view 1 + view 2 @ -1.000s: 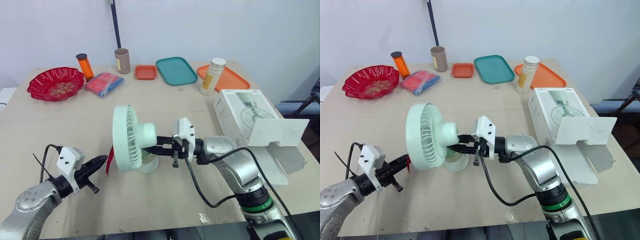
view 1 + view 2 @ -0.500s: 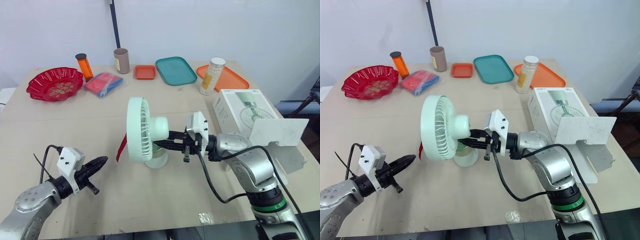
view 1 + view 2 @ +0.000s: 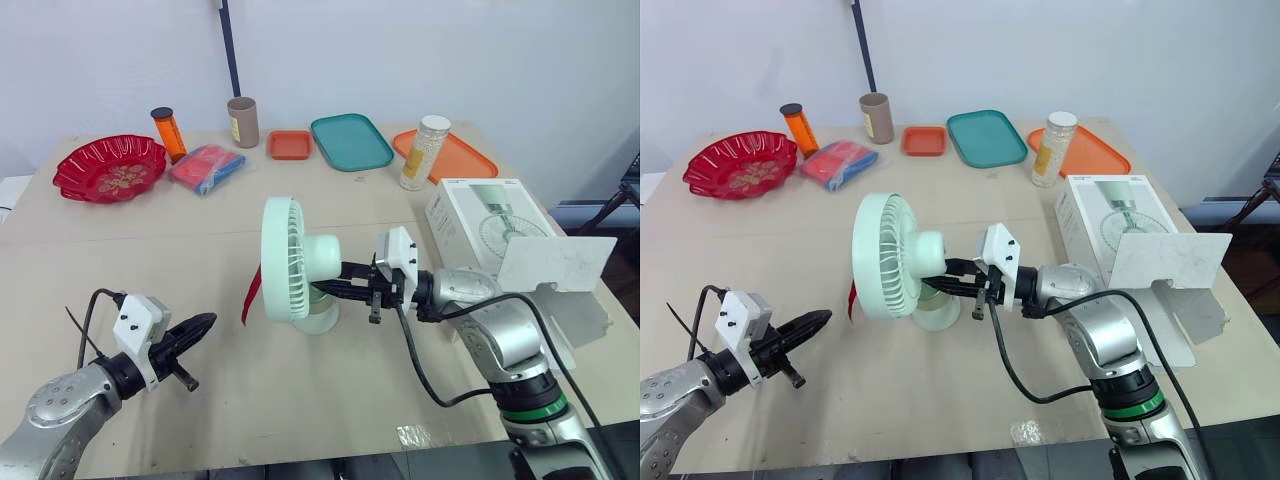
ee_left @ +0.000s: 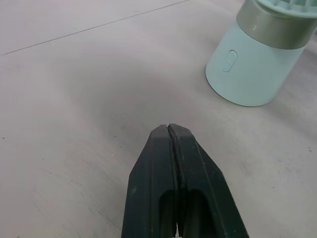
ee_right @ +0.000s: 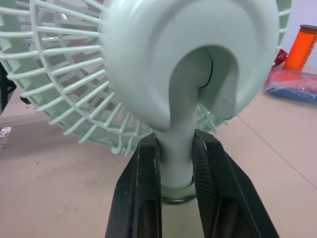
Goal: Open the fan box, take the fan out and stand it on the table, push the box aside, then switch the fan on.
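The pale green fan (image 3: 297, 262) stands upright on its round base (image 4: 252, 69) in the middle of the table, its grille facing my left. My right gripper (image 3: 325, 288) reaches in from the right and is shut on the fan's neck (image 5: 177, 148), just behind the head. A red tag (image 3: 251, 293) hangs by the grille. The white fan box (image 3: 500, 240) lies at the right with its flap open. My left gripper (image 3: 203, 323) hovers low over the table to the left of the fan, shut and holding nothing. The base's oval button (image 4: 228, 60) faces it.
Along the table's far edge sit a red bowl (image 3: 110, 167), an orange bottle (image 3: 169, 132), a blue and red packet (image 3: 207, 166), a brown cup (image 3: 243, 120), a small orange tray (image 3: 290, 144), a teal tray (image 3: 351, 141), a white jar (image 3: 424, 151) and an orange tray (image 3: 458, 155).
My right gripper has carried the fan to the right and set it upright nearer the table's middle. The left gripper has stayed in place.
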